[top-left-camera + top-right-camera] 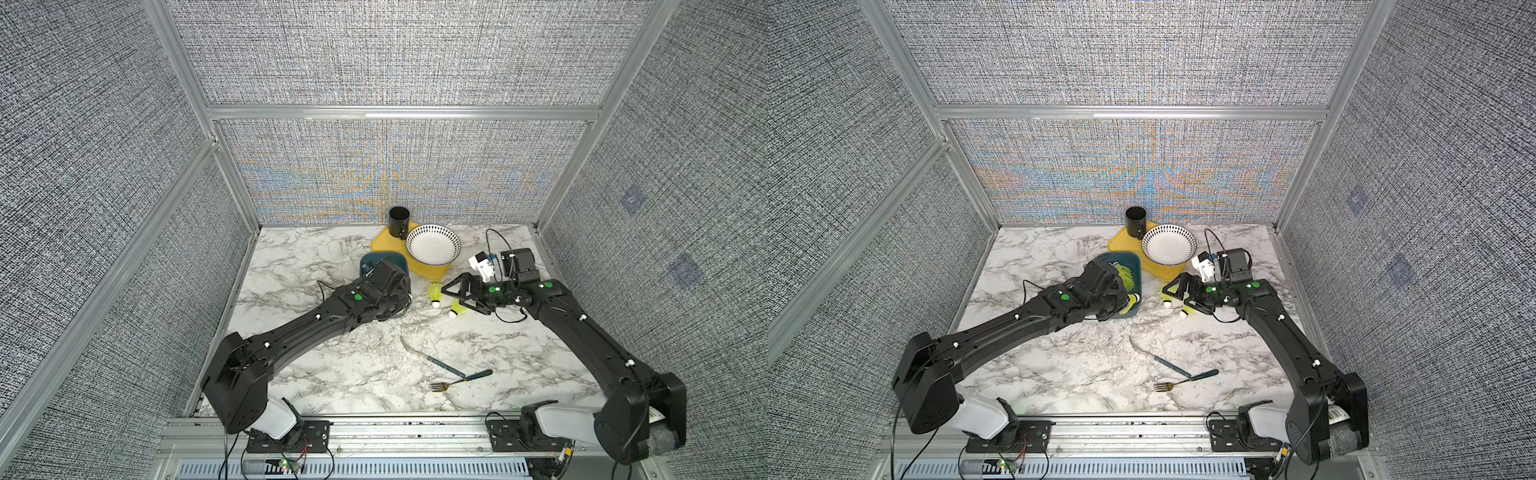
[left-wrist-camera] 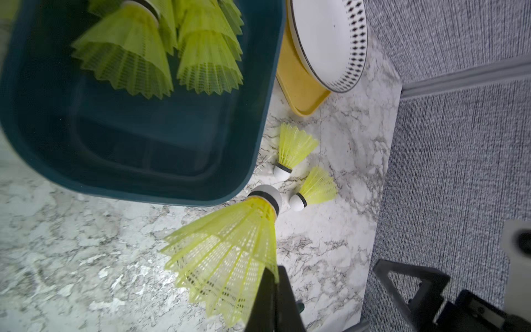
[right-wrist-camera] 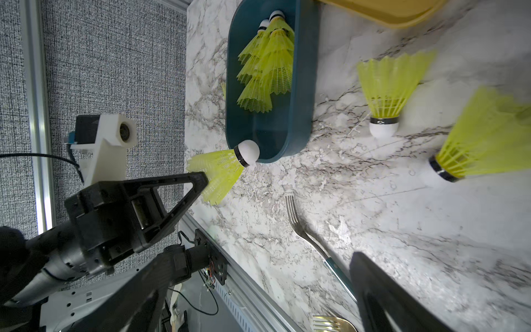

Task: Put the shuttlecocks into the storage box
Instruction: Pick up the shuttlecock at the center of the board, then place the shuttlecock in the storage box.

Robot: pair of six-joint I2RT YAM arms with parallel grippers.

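Note:
The dark teal storage box (image 1: 1135, 261) holds several neon yellow-green shuttlecocks (image 1: 1128, 277); my left arm hides most of it in a top view (image 1: 367, 261). My left gripper (image 2: 275, 283) is shut on the skirt edge of another shuttlecock (image 2: 230, 253), held just outside the box's near right corner, white tip toward the rim (image 3: 247, 151). Two shuttlecocks (image 1: 435, 292) (image 1: 456, 308) lie on the marble right of the box. My right gripper (image 1: 453, 296) stands open right over these two, nothing between its fingers (image 3: 373, 287).
A yellow tray (image 1: 430, 272) behind the box carries a white bowl with a black-patterned rim (image 1: 433, 245) and a black mug (image 1: 399, 222). A curved teal-handled utensil (image 1: 419, 353) and a gold fork (image 1: 457, 380) lie on the marble nearer the front.

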